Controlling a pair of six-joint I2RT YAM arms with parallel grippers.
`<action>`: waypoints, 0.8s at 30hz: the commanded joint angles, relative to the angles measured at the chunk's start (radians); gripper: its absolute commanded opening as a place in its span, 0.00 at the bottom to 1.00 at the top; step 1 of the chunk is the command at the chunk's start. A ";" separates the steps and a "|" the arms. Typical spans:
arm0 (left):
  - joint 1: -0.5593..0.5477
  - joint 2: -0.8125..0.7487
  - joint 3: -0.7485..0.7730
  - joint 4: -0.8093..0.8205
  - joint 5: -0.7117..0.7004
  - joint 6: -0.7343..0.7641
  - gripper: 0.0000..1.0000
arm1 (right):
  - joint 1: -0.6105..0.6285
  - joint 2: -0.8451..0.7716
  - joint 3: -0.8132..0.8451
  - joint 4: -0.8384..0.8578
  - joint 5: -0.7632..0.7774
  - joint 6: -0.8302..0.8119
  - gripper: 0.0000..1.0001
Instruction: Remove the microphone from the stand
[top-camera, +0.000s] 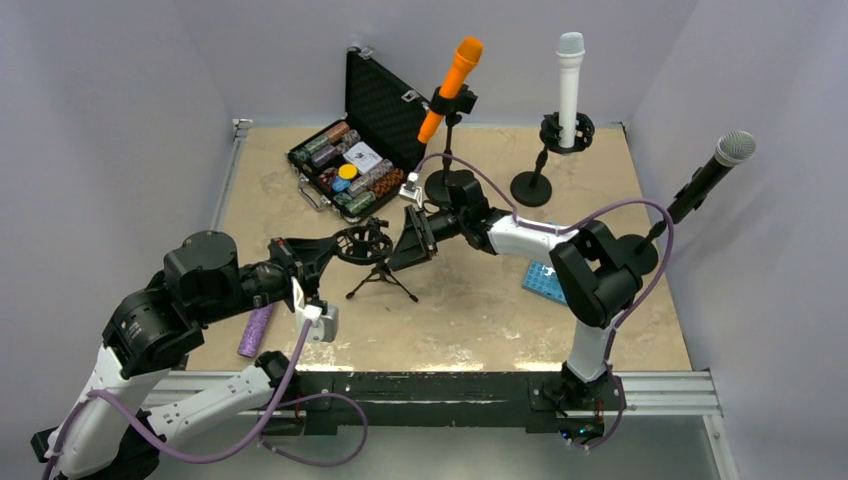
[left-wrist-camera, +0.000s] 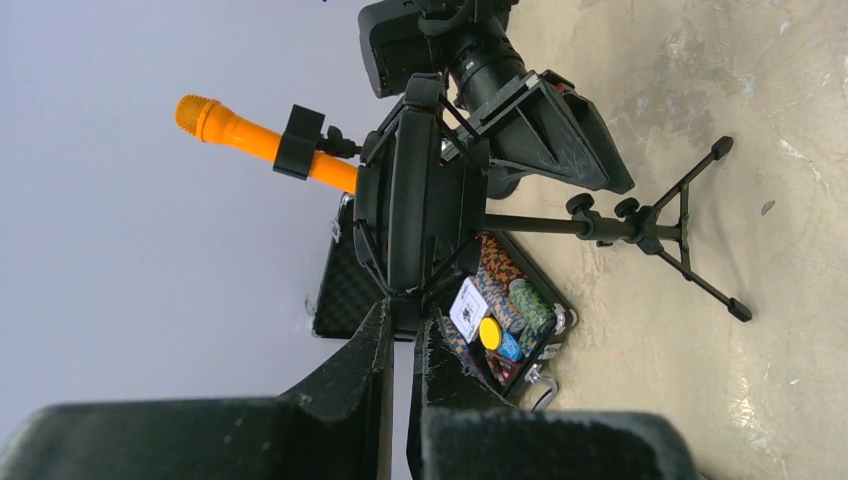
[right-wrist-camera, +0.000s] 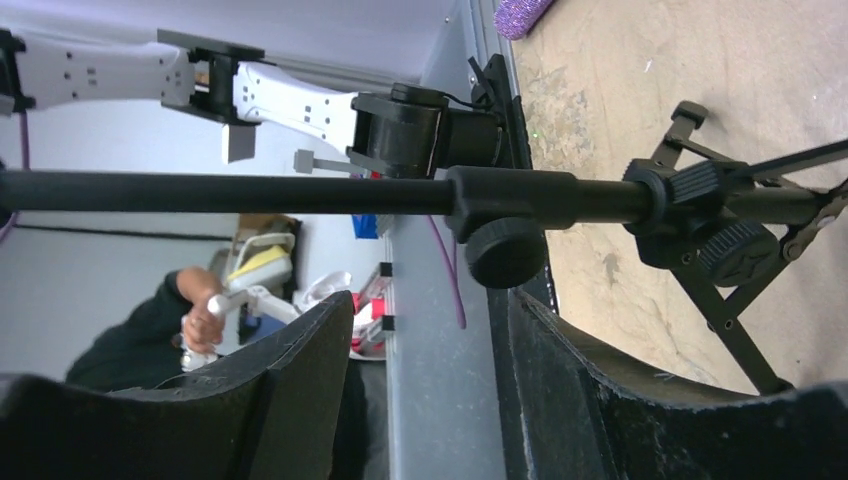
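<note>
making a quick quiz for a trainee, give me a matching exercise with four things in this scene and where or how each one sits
Things:
1. orange microphone
2. white microphone
3. purple microphone
4. tripod stand

Places or states:
A. lying flat on the table
B. upright in a round-base stand at the back
C. holding no microphone
D. tilted, next to the open case

Pairs: 1-D, 2-B, 3-A, 4-C

Purple microphone (top-camera: 255, 330) lies flat, apart from upright tripod stand (top-camera: 380, 272).
</note>
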 joint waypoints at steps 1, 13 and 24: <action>0.004 -0.015 0.030 0.033 0.015 0.086 0.00 | -0.014 0.007 0.024 0.044 0.075 0.117 0.62; 0.004 -0.007 0.039 0.024 0.019 0.088 0.00 | -0.042 0.017 -0.003 0.088 0.165 0.189 0.49; 0.004 -0.002 0.025 0.050 0.019 0.095 0.00 | -0.042 0.042 0.010 0.115 0.149 0.203 0.41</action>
